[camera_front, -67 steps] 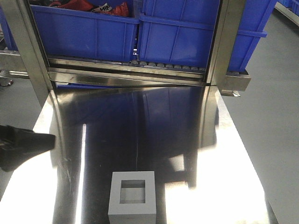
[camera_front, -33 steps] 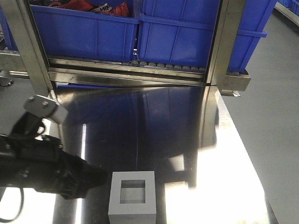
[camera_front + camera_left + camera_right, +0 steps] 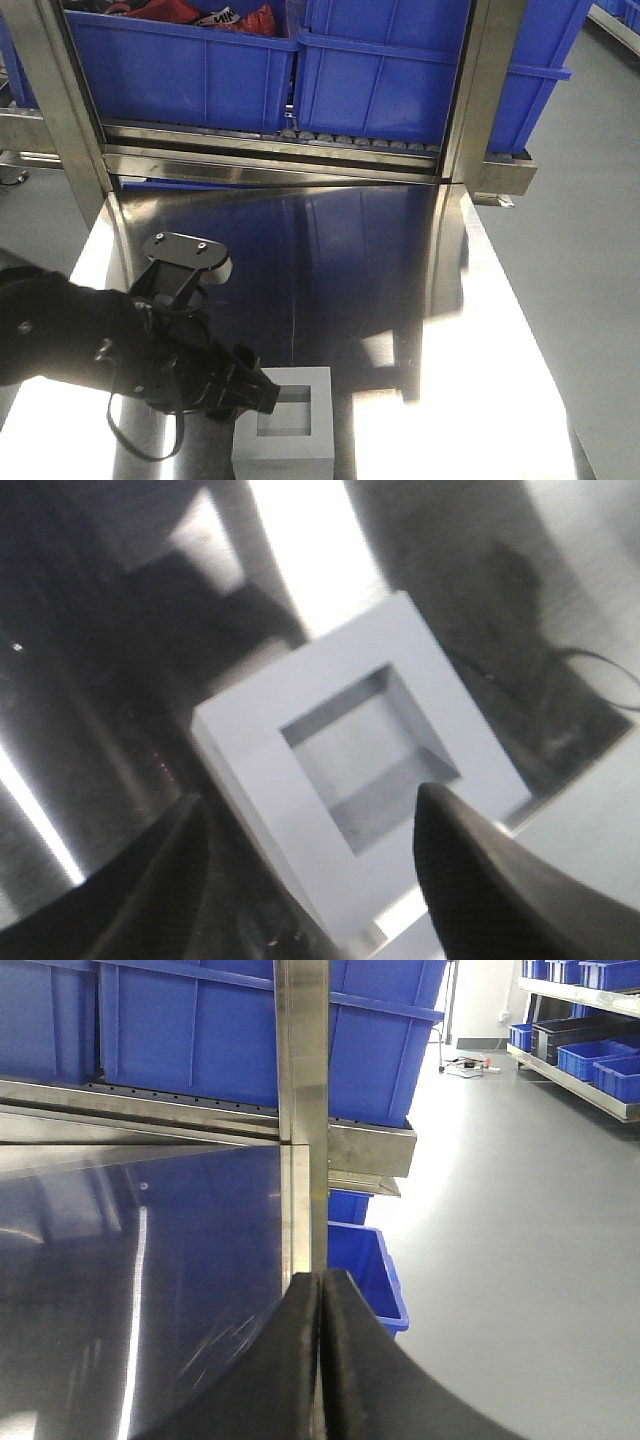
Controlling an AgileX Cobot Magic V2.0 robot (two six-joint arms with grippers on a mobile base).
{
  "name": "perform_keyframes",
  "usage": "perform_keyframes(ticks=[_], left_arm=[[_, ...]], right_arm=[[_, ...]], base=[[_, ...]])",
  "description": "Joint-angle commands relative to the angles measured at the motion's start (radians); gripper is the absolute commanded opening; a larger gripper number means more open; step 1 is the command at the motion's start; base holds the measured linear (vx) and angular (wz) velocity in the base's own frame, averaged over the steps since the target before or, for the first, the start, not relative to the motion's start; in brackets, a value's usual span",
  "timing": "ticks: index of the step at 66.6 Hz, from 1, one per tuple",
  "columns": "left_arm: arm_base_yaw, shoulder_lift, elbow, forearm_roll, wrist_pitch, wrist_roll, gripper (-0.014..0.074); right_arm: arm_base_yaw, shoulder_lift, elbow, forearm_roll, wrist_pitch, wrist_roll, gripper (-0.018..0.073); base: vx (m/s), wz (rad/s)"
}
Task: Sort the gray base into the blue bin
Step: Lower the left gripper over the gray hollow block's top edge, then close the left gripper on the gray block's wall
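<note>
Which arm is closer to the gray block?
Left. The left fingers, open, hover right at the gray block. The right fingers are shut near the table edge, block outside their view.

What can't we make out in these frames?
- Front view: left arm hides the gray base on its left side; contact unclear.
- Left wrist view: blurred; left gripper open, touching the base or not unclear.
- Front view: blue bins cut by top edge; contents mostly unseen.
- Right wrist view: only view of the right gripper, shut; its place over the table unknown.

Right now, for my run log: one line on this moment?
left hand open at gray base | right hand shut, empty | base on table
</note>
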Motion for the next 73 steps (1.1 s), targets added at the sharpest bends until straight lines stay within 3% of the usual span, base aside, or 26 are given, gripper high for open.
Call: perform_keyframes(ticks=[1, 10, 73], left_arm=[[-0.016, 0.011, -0.069, 0.060, 0.012, -0.089, 0.0430], [-0.020, 0.050, -0.113, 0.100, 0.066, -0.147, 0.0430], [-0.028, 0.198, -0.137, 0.035, 0.093, -0.164, 0.0414]], right_arm=[[0.002, 0.010, 0.017, -0.007, -0.079, -0.007, -0.0009], [0.002, 0.010, 0.017, -0.007, -0.079, -0.007, -0.0009], [0.002, 0.010, 0.017, -0.007, -0.079, -0.007, -0.0009]], base=[[0.00, 0.00], [0.00, 0.00], [0.00, 0.00]])
